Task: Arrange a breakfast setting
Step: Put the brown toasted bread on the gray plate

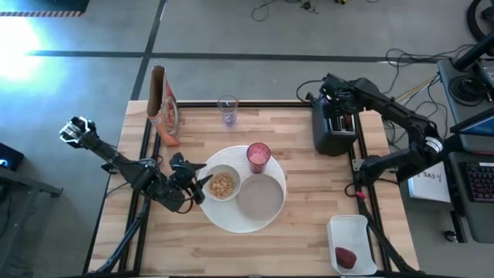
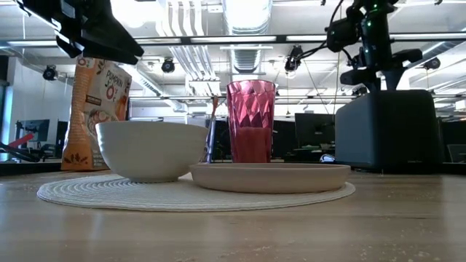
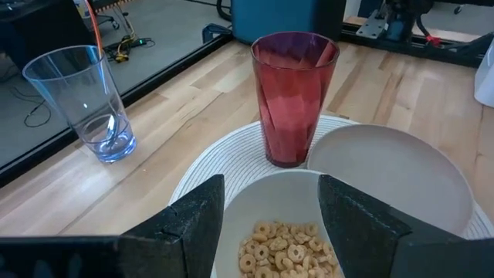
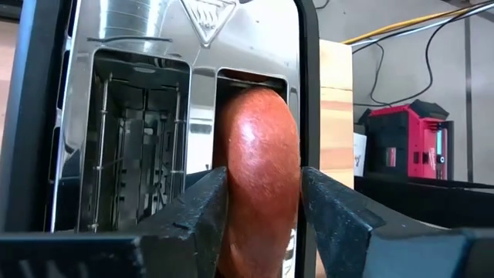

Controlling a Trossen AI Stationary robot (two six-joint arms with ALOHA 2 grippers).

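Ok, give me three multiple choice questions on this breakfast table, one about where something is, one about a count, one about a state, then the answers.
1. Where is the browned bread piece?
A. On the large white plate
B. In a slot of the toaster
C. In the white tray

2. How many drinking cups stand on the table?
A. One
B. Two
C. Three

3. What is in the small white bowl?
A. Ring-shaped cereal
B. Nothing
C. A dark-red fruit

Answers:
1. B: the right wrist view shows the bread standing in the toaster slot, between the fingers of the right claw.
2. B: the pink tumbler stands on the round placemat and a clear cup near the table's far edge.
3. A: the left wrist view shows cereal rings in the bowl, between the fingers of the left claw; the fruit lies in the tray.
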